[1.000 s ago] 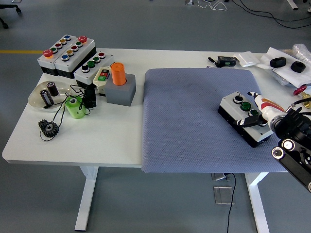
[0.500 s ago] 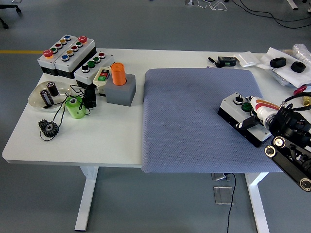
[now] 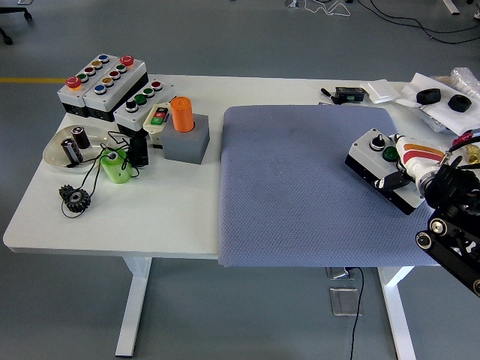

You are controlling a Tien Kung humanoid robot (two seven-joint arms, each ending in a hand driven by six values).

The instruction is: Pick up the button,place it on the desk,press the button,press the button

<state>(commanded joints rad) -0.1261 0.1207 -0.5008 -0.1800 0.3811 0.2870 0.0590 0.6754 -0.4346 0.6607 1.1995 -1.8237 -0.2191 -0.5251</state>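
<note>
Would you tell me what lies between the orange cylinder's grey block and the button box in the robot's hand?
In the head view, only a narrow strip of white table and bare blue-grey mat separate the grey block from the button box.

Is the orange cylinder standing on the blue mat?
No, the orange cylinder stands in a gray block on the bare white table, left of the mat.

Left end of the table (image 3: 187, 217) is the cluttered bit: three other button boxes (image 3: 112, 86) packed side by side at the back corner, then a small switch (image 3: 158, 116) next to an orange cylinder (image 3: 182, 114) standing in a grey block (image 3: 187, 142). In front of those there's a clear dish (image 3: 56, 154) with a couple of batteries (image 3: 76, 144) in it, a green cylinder (image 3: 115, 166), a black gear (image 3: 76, 198) and some thin black wires looping around. A big blue-grey mat (image 3: 300, 195) covers the right half. Far right corner has a small black device (image 3: 348, 94), white packets (image 3: 382, 91) and two black lumps (image 3: 444, 99) on plastic
</note>
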